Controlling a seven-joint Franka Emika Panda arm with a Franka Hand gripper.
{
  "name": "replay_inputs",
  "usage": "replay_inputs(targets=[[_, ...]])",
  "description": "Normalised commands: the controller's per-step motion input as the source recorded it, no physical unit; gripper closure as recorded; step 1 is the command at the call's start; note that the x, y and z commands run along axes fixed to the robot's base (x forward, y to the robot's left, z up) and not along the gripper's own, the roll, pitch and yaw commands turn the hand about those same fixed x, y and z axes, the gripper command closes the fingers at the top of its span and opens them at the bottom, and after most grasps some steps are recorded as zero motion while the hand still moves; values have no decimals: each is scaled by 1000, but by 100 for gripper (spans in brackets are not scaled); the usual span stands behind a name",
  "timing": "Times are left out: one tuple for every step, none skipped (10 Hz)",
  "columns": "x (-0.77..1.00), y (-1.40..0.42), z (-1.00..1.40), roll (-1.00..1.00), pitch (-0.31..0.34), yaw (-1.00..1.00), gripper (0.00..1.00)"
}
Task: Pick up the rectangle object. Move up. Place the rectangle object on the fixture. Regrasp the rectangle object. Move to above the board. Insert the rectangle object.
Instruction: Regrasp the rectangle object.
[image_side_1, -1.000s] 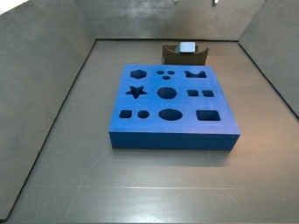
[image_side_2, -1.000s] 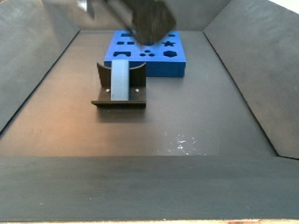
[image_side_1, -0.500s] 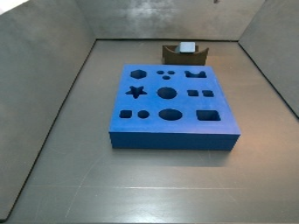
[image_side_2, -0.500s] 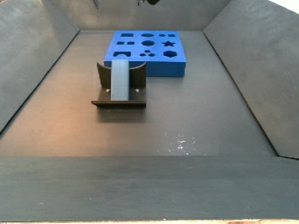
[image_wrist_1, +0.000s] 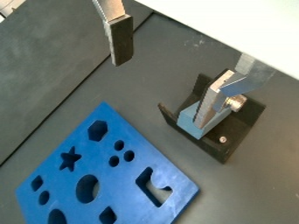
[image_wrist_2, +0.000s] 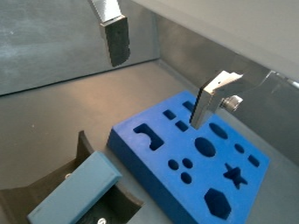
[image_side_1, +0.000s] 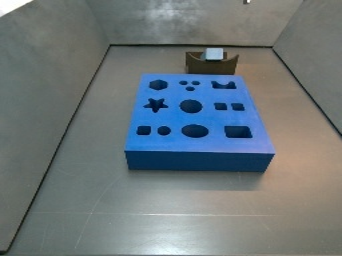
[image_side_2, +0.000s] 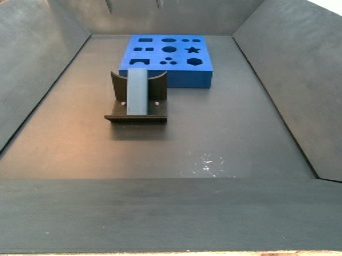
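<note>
The pale grey-blue rectangle object (image_side_2: 135, 92) lies in the notch of the dark fixture (image_side_2: 134, 119), apart from the gripper. It also shows on the fixture in both wrist views: rectangle object (image_wrist_1: 191, 125) on the fixture (image_wrist_1: 233, 136), rectangle object (image_wrist_2: 76, 192) on the fixture (image_wrist_2: 122, 210). The blue board (image_side_1: 214, 118) with its shaped holes lies beside the fixture (image_side_1: 201, 63), which carries the rectangle object (image_side_1: 211, 52). My gripper (image_wrist_1: 173, 66) hangs high above the floor, open, with nothing between its fingers (image_wrist_2: 114, 39). It is almost out of both side views.
Grey walls enclose the floor on three sides. The board (image_side_2: 174, 76) sits close behind the fixture. The board (image_wrist_1: 93, 171) and the fixture lie below the gripper (image_wrist_2: 163, 70).
The gripper, seen high over the board a second ago, has moved almost out of the side view. The rectangle object stays on the fixture.
</note>
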Motion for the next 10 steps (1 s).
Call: replay_inputs(targets=[[-43, -19, 15, 1000, -1, 29, 0], [-38, -29, 13, 1000, -4, 29, 0], [-38, -29, 15, 1000, -13, 29, 0], [-35, -24, 16, 1000, -17, 30, 0], [-31, -22, 14, 1000, -23, 30, 0], [-28, -23, 16, 1000, -29, 30, 0], [-27, -21, 16, 1000, -36, 30, 0], [-25, -19, 15, 1000, -41, 30, 0], [-22, -20, 17, 1000, -45, 31, 0], [-22, -18, 17, 1000, -47, 31, 0]])
